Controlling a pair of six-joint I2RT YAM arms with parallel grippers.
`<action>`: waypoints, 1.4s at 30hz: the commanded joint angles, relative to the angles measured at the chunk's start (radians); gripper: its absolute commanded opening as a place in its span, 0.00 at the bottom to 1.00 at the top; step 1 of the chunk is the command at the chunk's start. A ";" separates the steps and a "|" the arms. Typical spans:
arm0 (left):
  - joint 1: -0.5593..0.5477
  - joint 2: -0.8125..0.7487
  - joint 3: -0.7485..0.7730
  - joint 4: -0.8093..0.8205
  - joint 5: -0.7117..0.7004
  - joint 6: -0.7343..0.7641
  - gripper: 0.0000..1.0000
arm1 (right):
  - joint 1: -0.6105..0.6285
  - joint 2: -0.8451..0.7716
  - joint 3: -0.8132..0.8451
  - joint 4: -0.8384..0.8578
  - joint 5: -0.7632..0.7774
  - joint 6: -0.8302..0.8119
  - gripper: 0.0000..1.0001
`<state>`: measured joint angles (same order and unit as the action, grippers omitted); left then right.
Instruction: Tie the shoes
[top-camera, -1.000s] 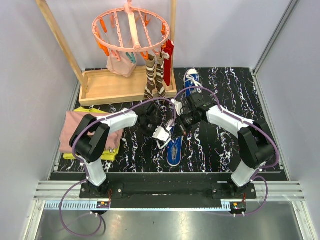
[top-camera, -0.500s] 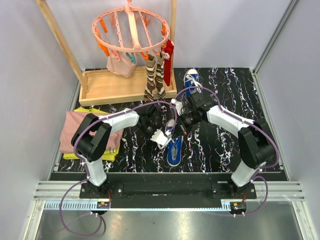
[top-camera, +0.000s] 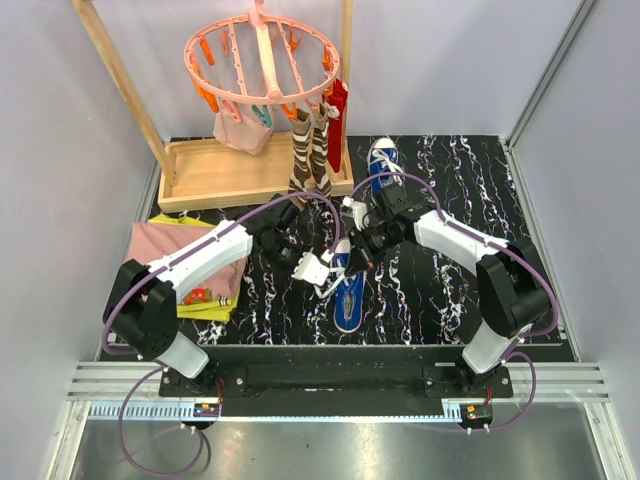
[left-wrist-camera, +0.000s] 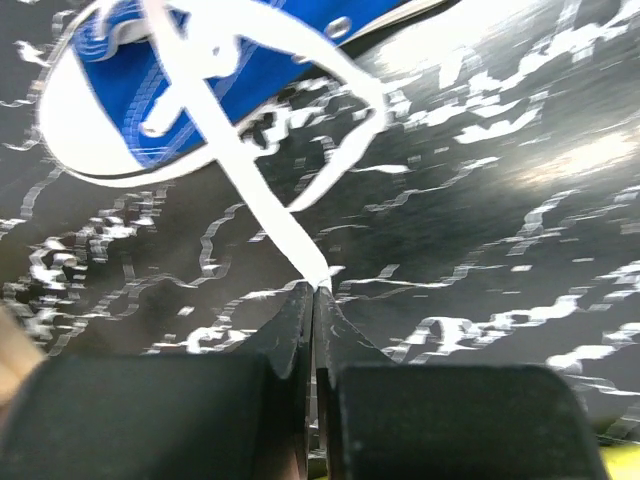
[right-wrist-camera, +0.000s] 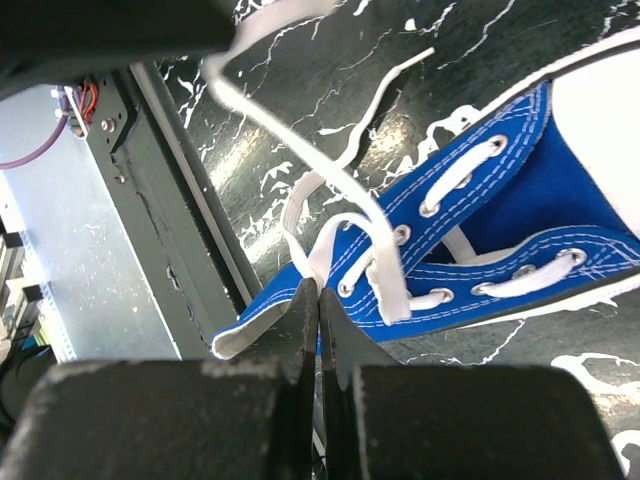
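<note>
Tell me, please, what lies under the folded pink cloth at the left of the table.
A yellow garment lies under the pink cloth, showing only along its far and near edges. The cloth and the left arm hide the rest.

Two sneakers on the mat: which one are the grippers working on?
The near sneaker, mid-mat: the left gripper and right gripper each pinch its lace. The far sneaker lies alone by the wooden rack.
</note>
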<state>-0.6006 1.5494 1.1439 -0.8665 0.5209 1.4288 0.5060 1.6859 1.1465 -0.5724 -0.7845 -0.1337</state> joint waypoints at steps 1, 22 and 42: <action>-0.044 -0.058 0.027 -0.132 0.054 -0.129 0.00 | -0.006 -0.011 0.047 0.029 0.022 0.022 0.00; -0.251 0.072 0.083 0.510 0.384 -1.157 0.00 | -0.006 -0.025 0.064 0.036 -0.009 0.006 0.00; -0.283 0.138 -0.070 0.944 0.165 -1.309 0.13 | -0.007 -0.020 0.042 0.034 -0.050 -0.050 0.00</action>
<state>-0.8845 1.7210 1.0698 0.1143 0.7940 0.0586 0.4999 1.6867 1.1740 -0.5522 -0.7906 -0.1616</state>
